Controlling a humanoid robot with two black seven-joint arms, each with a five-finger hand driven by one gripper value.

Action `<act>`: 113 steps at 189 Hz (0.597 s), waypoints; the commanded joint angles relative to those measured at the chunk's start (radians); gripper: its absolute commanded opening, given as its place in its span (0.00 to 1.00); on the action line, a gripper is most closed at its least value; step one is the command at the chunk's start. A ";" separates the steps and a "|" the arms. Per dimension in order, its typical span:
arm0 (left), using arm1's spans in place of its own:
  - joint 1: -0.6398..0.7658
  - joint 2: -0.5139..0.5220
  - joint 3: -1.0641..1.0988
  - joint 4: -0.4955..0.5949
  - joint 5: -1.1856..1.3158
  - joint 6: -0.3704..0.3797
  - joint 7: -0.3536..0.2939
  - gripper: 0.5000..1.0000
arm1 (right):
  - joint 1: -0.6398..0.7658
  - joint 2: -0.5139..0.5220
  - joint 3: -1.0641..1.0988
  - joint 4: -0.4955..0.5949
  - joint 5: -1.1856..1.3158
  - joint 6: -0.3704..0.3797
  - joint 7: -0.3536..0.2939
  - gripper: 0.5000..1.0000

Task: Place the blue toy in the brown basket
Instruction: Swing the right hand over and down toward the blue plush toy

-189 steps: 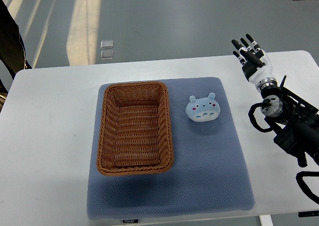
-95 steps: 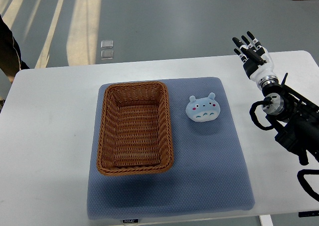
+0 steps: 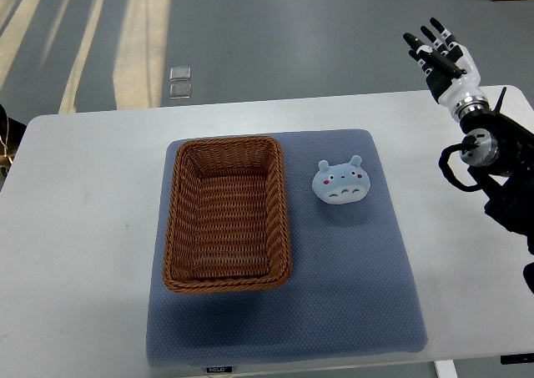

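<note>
The blue toy (image 3: 340, 182), a round pale-blue animal face with two small ears, lies on the blue-grey mat (image 3: 350, 294) just right of the brown basket (image 3: 226, 275). The woven basket is rectangular and holds nothing. My right hand (image 3: 436, 51) is raised near the table's far right corner, well to the right of and beyond the toy. Its fingers are spread and hold nothing. The left arm does not show.
The mat lies on a white table (image 3: 83, 228). Grey floor lies beyond the far edge, with two small clear squares (image 3: 178, 83) on it. A sliver of a person shows at the left edge (image 3: 5, 136).
My right hand has moved up and to the right, farther from the toy, still open. The person at the left edge has mostly left the view. Toy and basket have not moved.
</note>
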 commanded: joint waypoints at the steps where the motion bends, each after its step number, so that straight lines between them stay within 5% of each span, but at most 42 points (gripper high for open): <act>1: 0.000 0.000 0.000 0.000 0.000 0.000 0.000 1.00 | 0.054 -0.065 -0.109 0.041 -0.064 -0.016 -0.002 0.82; 52: 0.000 0.000 0.001 0.000 0.000 0.000 0.000 1.00 | 0.301 -0.286 -0.570 0.177 -0.403 -0.006 -0.014 0.82; 81: 0.000 0.000 0.001 0.000 0.000 0.000 0.000 1.00 | 0.489 -0.373 -0.835 0.318 -0.587 0.109 -0.017 0.82; 113: 0.000 0.000 0.001 0.000 0.000 0.000 0.000 1.00 | 0.701 -0.401 -1.076 0.427 -0.747 0.254 -0.104 0.82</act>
